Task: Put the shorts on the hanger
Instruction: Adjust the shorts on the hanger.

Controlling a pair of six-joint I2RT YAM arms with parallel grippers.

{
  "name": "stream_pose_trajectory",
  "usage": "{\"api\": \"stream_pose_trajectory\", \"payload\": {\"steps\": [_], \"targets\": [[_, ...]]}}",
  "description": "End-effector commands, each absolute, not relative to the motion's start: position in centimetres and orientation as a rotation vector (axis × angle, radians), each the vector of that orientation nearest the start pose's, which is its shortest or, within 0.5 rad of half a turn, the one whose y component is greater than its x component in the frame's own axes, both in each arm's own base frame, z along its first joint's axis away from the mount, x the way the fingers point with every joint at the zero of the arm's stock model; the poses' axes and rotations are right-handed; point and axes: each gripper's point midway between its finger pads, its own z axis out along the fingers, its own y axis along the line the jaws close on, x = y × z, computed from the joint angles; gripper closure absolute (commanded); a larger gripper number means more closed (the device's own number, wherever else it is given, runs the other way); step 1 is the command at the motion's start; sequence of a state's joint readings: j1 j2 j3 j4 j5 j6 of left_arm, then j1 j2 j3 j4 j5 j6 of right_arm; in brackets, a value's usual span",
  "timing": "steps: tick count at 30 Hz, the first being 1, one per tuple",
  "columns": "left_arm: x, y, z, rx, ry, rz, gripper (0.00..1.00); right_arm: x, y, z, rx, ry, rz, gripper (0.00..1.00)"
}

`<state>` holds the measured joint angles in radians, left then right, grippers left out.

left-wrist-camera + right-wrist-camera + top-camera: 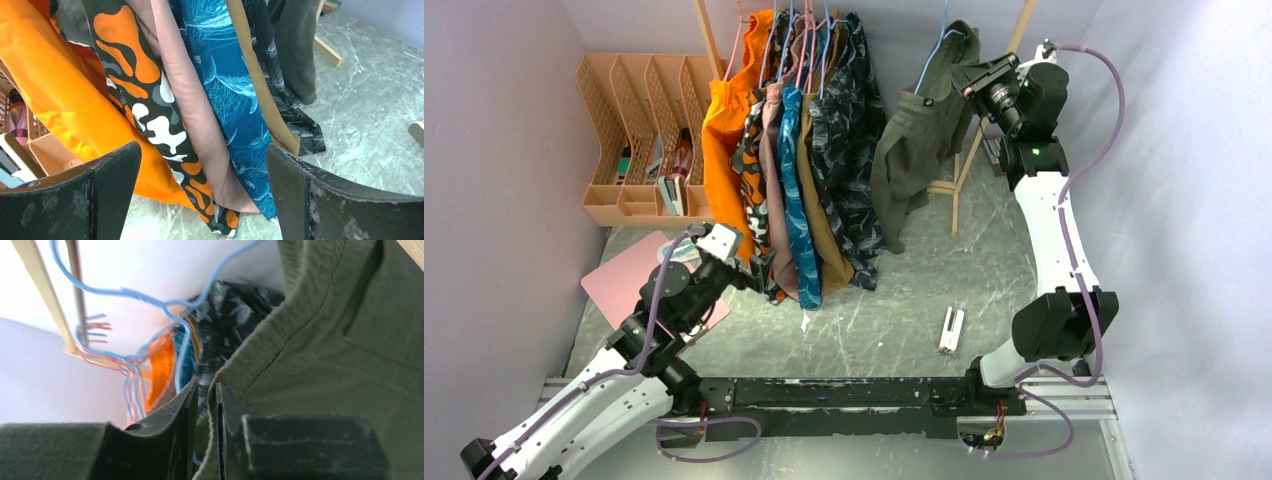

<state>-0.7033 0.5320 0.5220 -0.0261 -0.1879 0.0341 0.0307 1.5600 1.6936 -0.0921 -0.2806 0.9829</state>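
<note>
The olive-green shorts (919,150) hang on the light-blue hanger (944,40) at the right end of the rail, apart from the other clothes. My right gripper (969,80) is up at their top edge. In the right wrist view its jaws (205,390) stand a narrow slit apart, with the shorts' top edge and a bit of the blue hanger wire (150,297) in the gap. My left gripper (759,270) is low by the hems of the hanging clothes, wide open (202,150) and holding nothing. The shorts (295,50) show far back in the left wrist view.
Several garments hang on the wooden rack, among them an orange one (724,150) and a dark patterned one (854,150). A peach organizer (634,140) stands back left, a pink pad (629,275) lies beside my left arm, and a small white object (951,330) is on the marble floor.
</note>
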Motion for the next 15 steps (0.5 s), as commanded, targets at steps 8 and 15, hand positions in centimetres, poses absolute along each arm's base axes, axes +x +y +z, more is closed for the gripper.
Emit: {"api": "stream_pose_trajectory", "payload": {"steps": [8,15], "targets": [[23.8,-16.1,25.8,0.458,1.536,-0.379,0.02,44.9,8.9,43.2,0.456,1.638,0.887,0.44],[23.9,-16.0,25.8,0.451,1.535,-0.372,0.02,40.5,8.9,45.3,0.341,1.637,0.733,0.12]]}}
